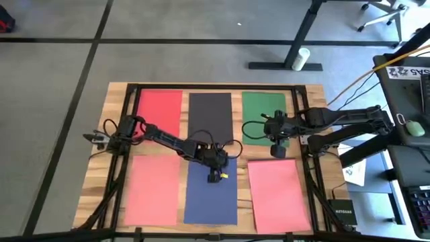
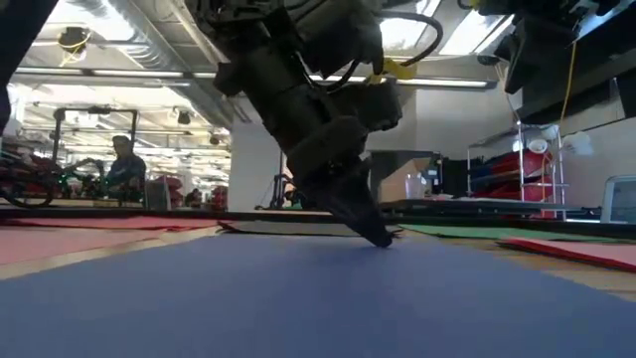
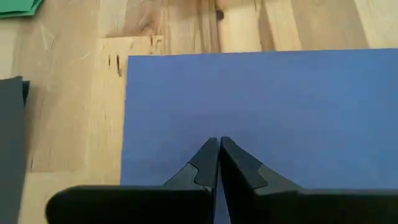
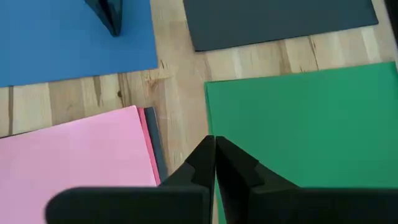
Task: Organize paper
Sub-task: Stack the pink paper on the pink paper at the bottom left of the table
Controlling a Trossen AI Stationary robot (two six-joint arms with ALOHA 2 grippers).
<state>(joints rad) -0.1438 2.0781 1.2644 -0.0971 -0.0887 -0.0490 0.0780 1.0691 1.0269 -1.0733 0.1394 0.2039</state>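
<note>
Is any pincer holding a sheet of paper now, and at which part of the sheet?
Nothing is held. The left pincer is shut, tips pressing on the blue sheet; the right pincer is shut over the green sheet's edge.

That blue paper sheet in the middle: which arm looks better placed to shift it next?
Probably the left: its gripper is shut, fingertips on the blue paper sheet. The right gripper, also shut, hovers at the green paper sheet.

The left arm reaches from the left side toward the middle of the tabletop, bent at the elbow, and its left pincer points down with the two fingers pressed together, the tips low at the surface. The right arm comes in from the right side, and its right pincer also has the fingers closed together.
</note>
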